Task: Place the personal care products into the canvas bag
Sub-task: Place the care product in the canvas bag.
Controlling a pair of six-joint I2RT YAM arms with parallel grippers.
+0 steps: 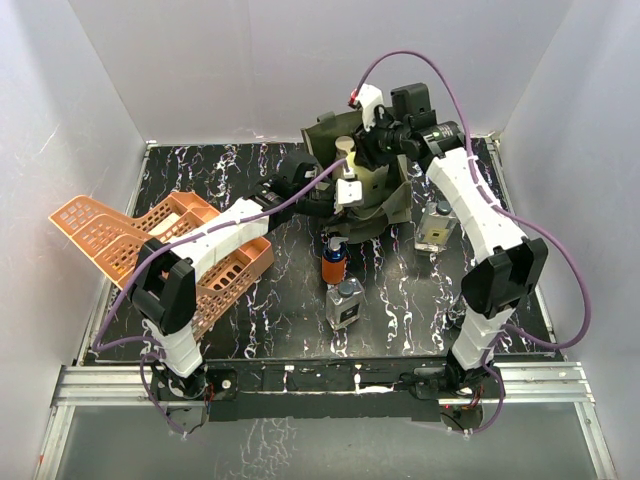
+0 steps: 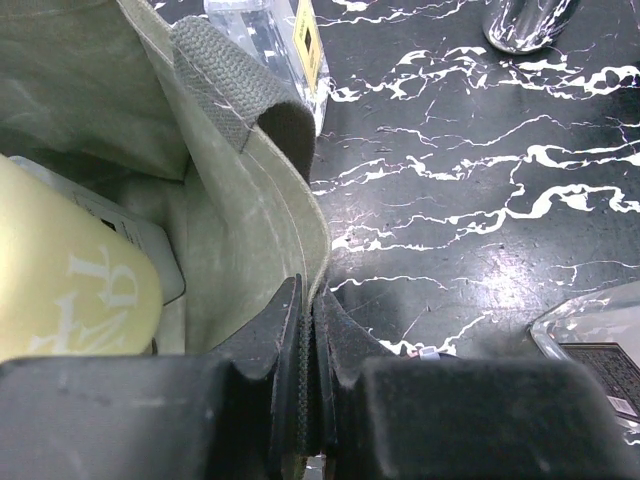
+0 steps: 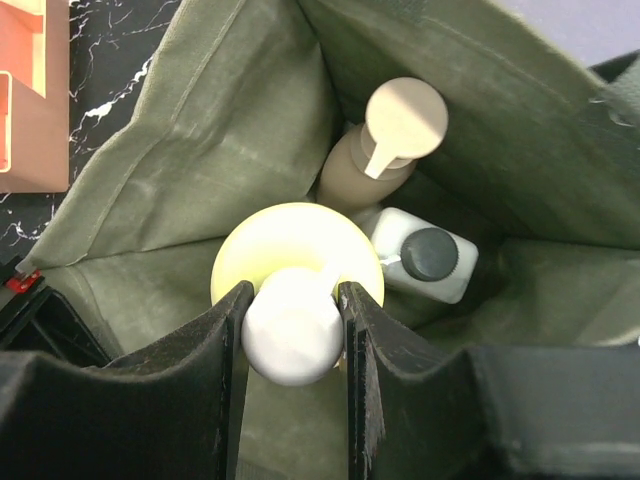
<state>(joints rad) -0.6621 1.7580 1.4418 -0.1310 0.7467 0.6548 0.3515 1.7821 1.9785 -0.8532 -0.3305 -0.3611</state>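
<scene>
The olive canvas bag [image 1: 392, 200] stands open at the table's far middle. My left gripper [image 2: 308, 300] is shut on the bag's rim [image 2: 290, 215], pinching the fabric edge. Over the bag's mouth, my right gripper [image 3: 293, 300] is shut on the white pump head [image 3: 293, 335] of the yellow-green pump bottle [image 3: 290, 235]. Inside the bag stand a tan pump bottle [image 3: 385, 140] and a white bottle with a dark cap [image 3: 425, 255]. On the table in front of the bag are an orange bottle with a blue top [image 1: 334, 262], a square clear bottle [image 1: 345, 305] and another clear bottle [image 1: 435, 228].
Two orange lattice baskets [image 1: 130, 240] lie at the left, partly under my left arm. White walls close in the table on three sides. The bag's strap handle [image 2: 245, 85] loops up beside my left fingers.
</scene>
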